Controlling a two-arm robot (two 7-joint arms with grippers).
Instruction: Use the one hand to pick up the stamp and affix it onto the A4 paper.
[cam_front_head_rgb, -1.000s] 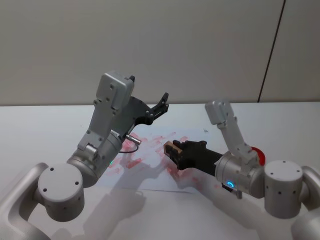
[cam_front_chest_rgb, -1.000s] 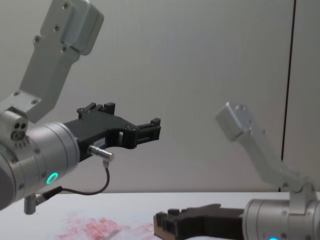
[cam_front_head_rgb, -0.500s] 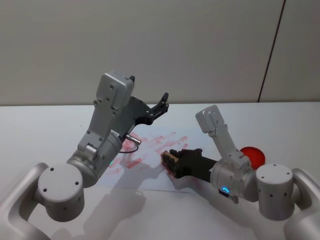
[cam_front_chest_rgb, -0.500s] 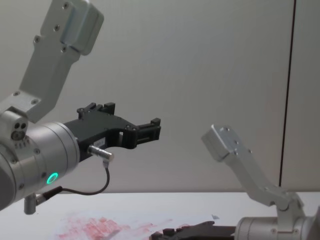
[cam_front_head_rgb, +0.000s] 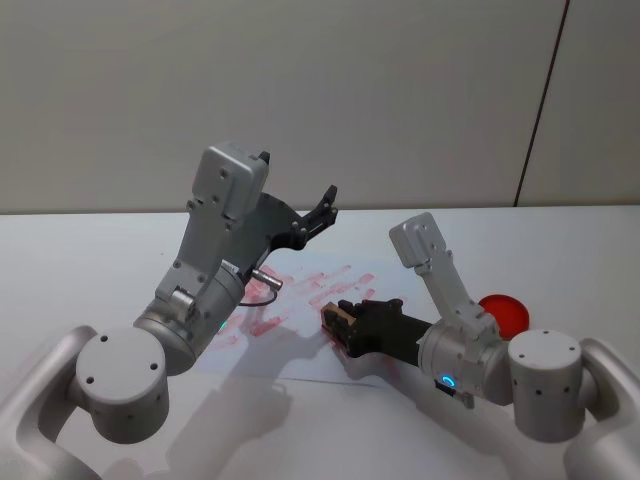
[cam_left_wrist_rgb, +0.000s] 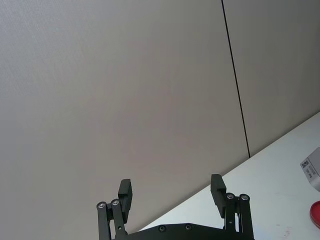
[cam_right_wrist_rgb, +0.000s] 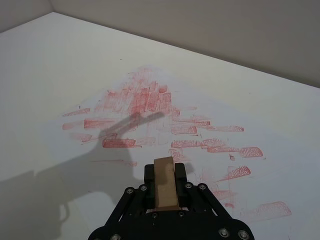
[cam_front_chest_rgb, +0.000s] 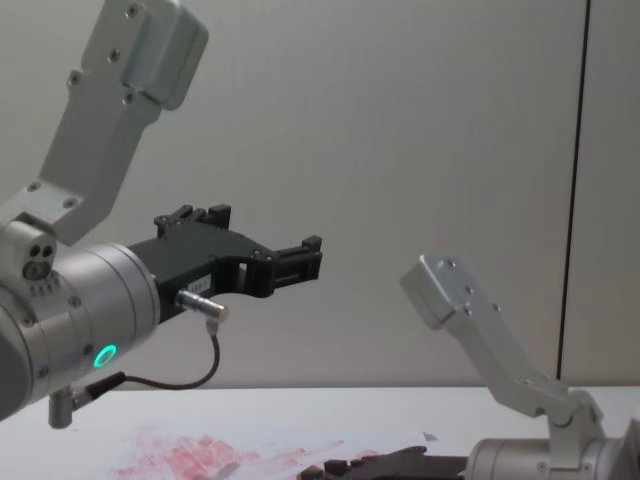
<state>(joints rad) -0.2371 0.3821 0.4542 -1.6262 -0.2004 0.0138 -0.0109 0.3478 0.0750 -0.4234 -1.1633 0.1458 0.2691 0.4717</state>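
Observation:
The A4 paper (cam_front_head_rgb: 285, 300) lies on the white table, smeared with pink-red marks (cam_right_wrist_rgb: 150, 102). My right gripper (cam_front_head_rgb: 342, 320) reaches low over the paper's right part, shut on the stamp (cam_front_head_rgb: 338, 316), a small pale wooden block. In the right wrist view the stamp (cam_right_wrist_rgb: 164, 187) stands between the black fingers (cam_right_wrist_rgb: 181, 172), its end toward the inked sheet. I cannot tell whether it touches the paper. The right gripper (cam_front_chest_rgb: 360, 468) sits at the table surface in the chest view. My left gripper (cam_front_head_rgb: 325, 205) hangs raised above the paper's far side, open and holding nothing (cam_left_wrist_rgb: 170, 186).
A small red round object (cam_front_head_rgb: 503, 311) lies on the table to the right of the paper, behind my right arm. The left arm's grey link (cam_front_head_rgb: 225, 215) rises over the paper's left part. A plain wall stands behind the table.
My right gripper has moved left and lower with the stamp, down toward the paper. The left arm has not moved.

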